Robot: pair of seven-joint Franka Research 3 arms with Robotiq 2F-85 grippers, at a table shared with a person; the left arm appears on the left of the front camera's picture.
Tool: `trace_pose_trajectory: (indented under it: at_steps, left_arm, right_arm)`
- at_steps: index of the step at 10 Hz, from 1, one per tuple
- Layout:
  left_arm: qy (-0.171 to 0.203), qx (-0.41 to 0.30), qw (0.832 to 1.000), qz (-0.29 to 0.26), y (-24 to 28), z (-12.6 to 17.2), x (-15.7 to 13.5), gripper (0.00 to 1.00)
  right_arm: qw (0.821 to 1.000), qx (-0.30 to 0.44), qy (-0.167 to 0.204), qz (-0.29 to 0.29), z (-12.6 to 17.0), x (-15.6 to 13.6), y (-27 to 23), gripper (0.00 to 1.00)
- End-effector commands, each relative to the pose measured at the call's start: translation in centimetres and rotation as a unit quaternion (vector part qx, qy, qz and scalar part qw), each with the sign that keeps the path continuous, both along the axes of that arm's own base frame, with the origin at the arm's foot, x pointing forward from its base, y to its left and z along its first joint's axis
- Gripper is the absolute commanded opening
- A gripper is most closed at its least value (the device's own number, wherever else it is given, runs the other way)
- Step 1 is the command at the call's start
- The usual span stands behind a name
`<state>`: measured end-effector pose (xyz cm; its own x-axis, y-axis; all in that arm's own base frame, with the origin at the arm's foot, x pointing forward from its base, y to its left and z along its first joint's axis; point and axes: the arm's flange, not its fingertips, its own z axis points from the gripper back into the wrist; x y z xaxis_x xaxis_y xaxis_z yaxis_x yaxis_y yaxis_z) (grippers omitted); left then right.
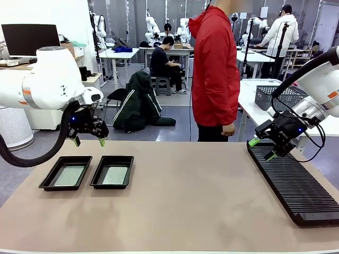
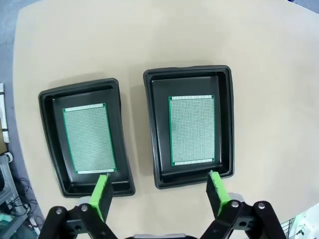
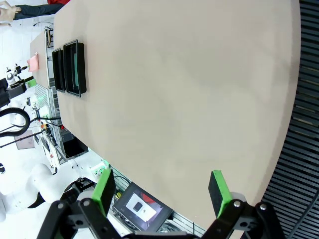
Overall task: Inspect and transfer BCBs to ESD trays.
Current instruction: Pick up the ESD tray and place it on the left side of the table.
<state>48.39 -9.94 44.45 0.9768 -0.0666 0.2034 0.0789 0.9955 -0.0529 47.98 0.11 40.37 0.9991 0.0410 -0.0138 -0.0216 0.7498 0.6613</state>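
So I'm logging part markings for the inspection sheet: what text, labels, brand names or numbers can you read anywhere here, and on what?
No readable text.
Pale green-grey perforated boards in the two shallow black plastic trays: a plain hole grid, no print visible.
Long black ribbed rack: no label visible.
Small screen below the table edge: a mark on it, too small to read.
Papers on the far wall: too blurred to read.
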Motion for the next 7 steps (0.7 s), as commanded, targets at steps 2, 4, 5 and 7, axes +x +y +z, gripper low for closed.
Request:
trace_pose_trajectory:
  at_steps: [2,4,5,7]
  left_arm:
    - [0.016,0.033,0.999,0.007,-0.7,2.1,0.8,1.0]
    - [0.019,0.037,0.999,0.006,-0.9,3.2,1.2,1.0]
    - [0.021,0.038,0.999,0.005,-1.0,3.7,1.5,1.0]
    - [0.014,0.023,1.0,-0.007,-0.6,3.5,1.0,1.0]
  right_arm:
    - [1.0,-0.002,0.003,-0.008,0.2,-0.1,0.3,1.0]
    - [1.0,-0.002,0.003,-0.008,0.2,-0.1,0.3,1.0]
    - [1.0,-0.002,0.003,-0.008,0.2,-0.1,0.3,1.0]
    - [1.0,-0.002,0.003,-0.008,0.2,-0.1,0.3,1.0]
